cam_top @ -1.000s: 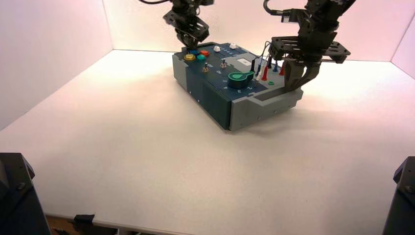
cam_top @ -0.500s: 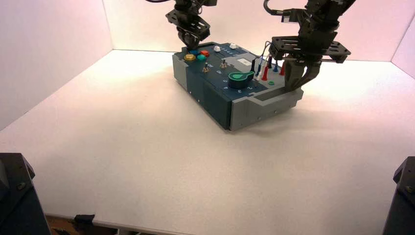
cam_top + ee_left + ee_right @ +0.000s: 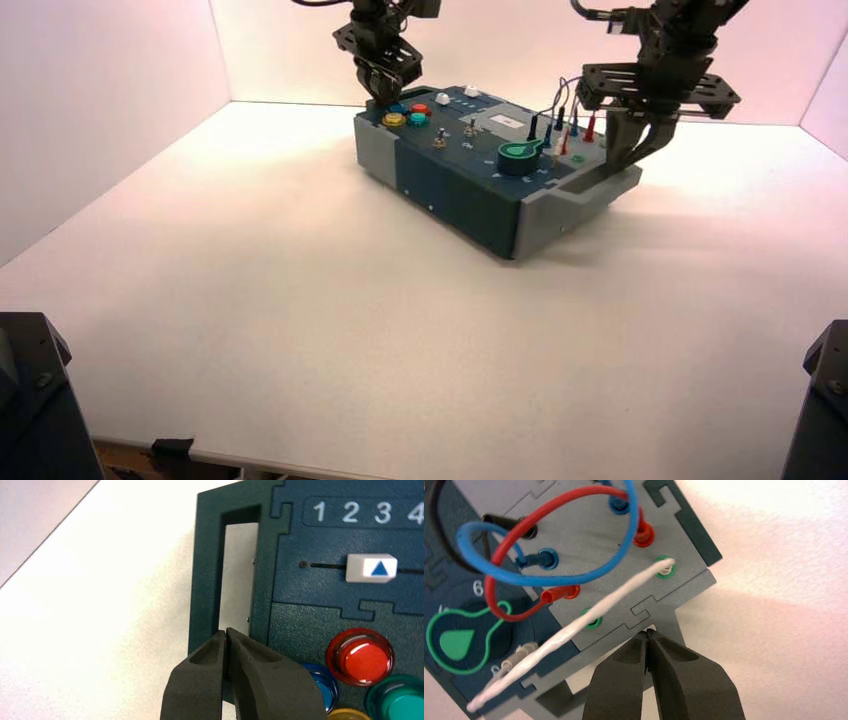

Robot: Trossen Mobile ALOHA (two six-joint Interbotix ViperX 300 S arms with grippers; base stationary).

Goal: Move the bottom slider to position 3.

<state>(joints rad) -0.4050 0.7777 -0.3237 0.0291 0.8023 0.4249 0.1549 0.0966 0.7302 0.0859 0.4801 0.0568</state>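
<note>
At the box's far-left corner the left hand (image 3: pixel 226 635) is clenched, tips down inside the dark handle's opening, gripping nothing. The bottom slider (image 3: pixel 371 568), a white cap with a blue triangle, sits under the printed 3 (image 3: pixel 382 512), near the red button (image 3: pixel 360 656). At the right, the right hand (image 3: pixel 647 636) is pinched empty against the box (image 3: pixel 470 195) edge; a push could skew it on the surface (image 3: pixel 300 320). No containers.

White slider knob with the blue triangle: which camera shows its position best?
Left wrist view: the white slider knob is in plain sight beside printed digits 1 to 4, sitting roughly under the 3. High view shows only small white knobs on the far box edge. Right wrist view misses it.
</note>
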